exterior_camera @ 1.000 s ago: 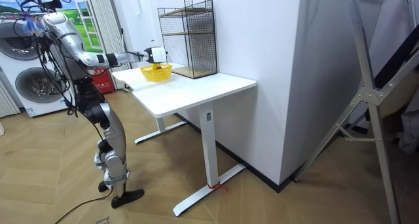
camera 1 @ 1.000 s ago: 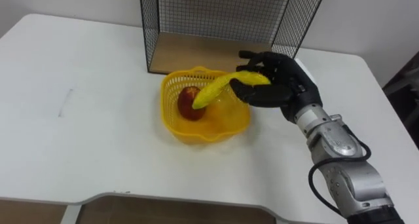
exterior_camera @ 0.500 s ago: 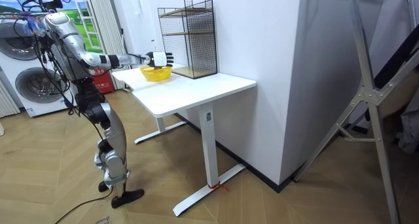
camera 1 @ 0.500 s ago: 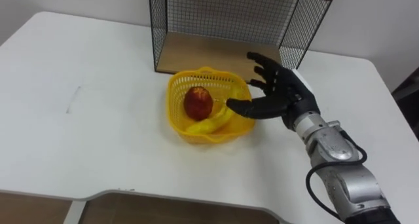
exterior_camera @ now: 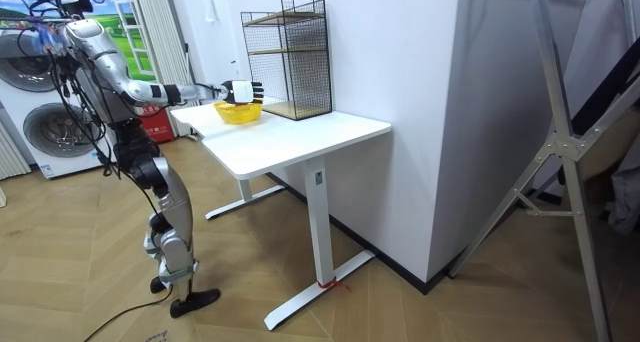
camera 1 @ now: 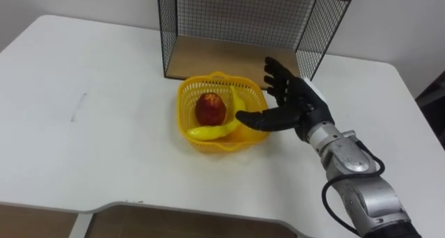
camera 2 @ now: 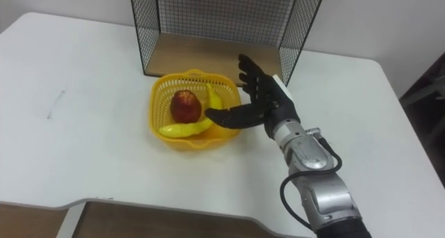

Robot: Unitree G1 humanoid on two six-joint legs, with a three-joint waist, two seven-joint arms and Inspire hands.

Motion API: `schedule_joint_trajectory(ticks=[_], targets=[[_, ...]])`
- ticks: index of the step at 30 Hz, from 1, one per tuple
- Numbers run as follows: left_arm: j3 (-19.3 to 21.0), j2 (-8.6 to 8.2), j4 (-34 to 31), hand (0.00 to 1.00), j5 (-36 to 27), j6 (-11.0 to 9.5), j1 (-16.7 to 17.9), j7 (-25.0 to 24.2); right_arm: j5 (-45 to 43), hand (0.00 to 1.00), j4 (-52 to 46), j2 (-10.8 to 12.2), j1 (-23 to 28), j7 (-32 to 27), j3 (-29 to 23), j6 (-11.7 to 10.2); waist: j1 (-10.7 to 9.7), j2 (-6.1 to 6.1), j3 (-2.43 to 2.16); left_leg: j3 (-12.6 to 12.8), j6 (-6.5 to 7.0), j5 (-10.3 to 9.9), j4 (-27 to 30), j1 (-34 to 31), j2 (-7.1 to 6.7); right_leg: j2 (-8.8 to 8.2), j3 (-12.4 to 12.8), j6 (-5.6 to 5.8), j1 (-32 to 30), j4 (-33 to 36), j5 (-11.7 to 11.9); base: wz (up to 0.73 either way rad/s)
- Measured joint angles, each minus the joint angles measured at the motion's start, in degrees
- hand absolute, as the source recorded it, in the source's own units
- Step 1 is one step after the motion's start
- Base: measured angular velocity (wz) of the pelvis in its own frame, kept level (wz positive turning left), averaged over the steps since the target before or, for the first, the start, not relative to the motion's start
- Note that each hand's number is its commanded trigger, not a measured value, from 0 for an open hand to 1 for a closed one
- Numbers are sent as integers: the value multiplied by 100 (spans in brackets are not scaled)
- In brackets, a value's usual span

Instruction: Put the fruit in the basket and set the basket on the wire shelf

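Observation:
A yellow plastic basket (camera 1: pixel 186 124) stands on the white table (camera 1: pixel 83 147), just in front of the black wire shelf (camera 1: pixel 236 29). Inside it lie a red apple (camera 1: pixel 209 108) and a yellow banana (camera 1: pixel 217 129), the banana curled along the basket's right and front sides. My right hand (camera 1: pixel 292 106) is open at the basket's right rim, fingers spread upward, thumb reaching over the rim toward the banana. It holds nothing. In the room view the basket (exterior_camera: pixel 238 112) and my right hand (exterior_camera: pixel 241 90) show at the table's far end.
The wire shelf has a wooden bottom board (camera 1: pixel 222 57) open toward me. I stand at the table's long front side beside washing machines (exterior_camera: pixel 45 122). Bare table stretches to the basket's left and front.
The banana has left my right hand and now lies in the basket beside the apple. The hand has opened and drawn slightly to the basket's right rim.

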Motion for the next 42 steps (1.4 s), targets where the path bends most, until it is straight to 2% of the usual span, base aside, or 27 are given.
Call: schedule_joint_trajectory(ticks=[11, 15, 21, 23, 27, 30, 33, 35, 36, 38, 40, 42], targets=[[0, 0, 0, 0, -13, -4, 0, -11, 62, 0, 0, 0, 0, -14, -3, 0, -8, 7, -3, -5, 1, 0, 11, 18, -5, -3, 1, -3, 22, 0, 1, 0], [8, 2, -1, 0, -197, -30, 9, -5, 107, 0, -1, 0, -1, -26, -19, 0, -12, 13, -2, -8, 1, 1, 24, 34, -4, -4, 0, -2, 41, -2, 1, 0], [268, -36, -1, 0, -444, -54, 118, 19, 341, 0, -160, -15, 15, -184, -296, -1, -47, 91, -11, -17, 1, 0, 45, 30, -6, -10, -9, -2, 55, -1, 1, 0], [524, -100, -4, 0, -561, -40, 205, 23, 446, 0, -252, -10, 154, -257, -420, -14, -63, 151, -53, -22, 0, 0, 12, 58, -9, -10, -13, -2, 72, -3, 1, 0], [880, -105, -1, 0, -974, -51, 306, 88, 684, 0, -218, -25, 480, -458, -537, -14, -77, 190, -50, -12, 1, 1, 5, 96, -13, -16, -6, -1, 100, -5, 0, 0], [1063, -93, 67, 0, -1609, -74, 326, 468, 1060, 0, -209, -33, 726, -630, -651, -14, -148, 214, -41, -9, 9, 7, 1, 91, -29, -32, 0, 0, 94, -9, 0, 0], [1527, -84, 5, 0, -2182, -195, 289, 859, 1270, 0, -207, -35, 941, -875, -822, -14, -180, 229, -34, -15, 12, 8, 8, 92, -38, -54, 2, 4, 101, -17, -2, 0], [2030, -92, -578, 0, -2770, -219, 330, 1388, 1230, 0, -224, -42, 1059, -1008, -1033, -14, -176, 246, -30, -17, 15, 11, 0, 78, -40, -48, 26, 5, 83, -11, -3, 0], [2134, -94, -748, 0, -2926, -258, 336, 1544, 1244, 0, -230, -43, 1078, -1052, -1092, -14, -165, 258, -31, -13, 17, 12, -5, 81, -41, -50, 27, 5, 77, -5, -3, -3], [2508, -96, -1265, 0, -3609, -443, 283, 2168, 1282, 0, -247, -41, 1142, -1215, -1313, -17, -149, 332, -42, -27, 28, 21, -37, 122, -49, -55, -9, 10, 114, -10, -5, 0], [2717, -103, -1824, 0, -4124, -518, 271, 2675, 1253, 0, -249, -42, 1276, -1345, -1438, -28, -132, 366, -69, -72, 29, 22, -46, 139, -57, -60, -31, 22, 137, -9, -13, 6], [2930, -111, -2443, 0, -4287, -588, 240, 3061, 1211, 0, -320, -34, 1445, -1401, -1559, -29, -66, 392, -73, -53, 30, 23, -42, 136, -57, -55, 2, 23, 102, 1, -14, -5]])
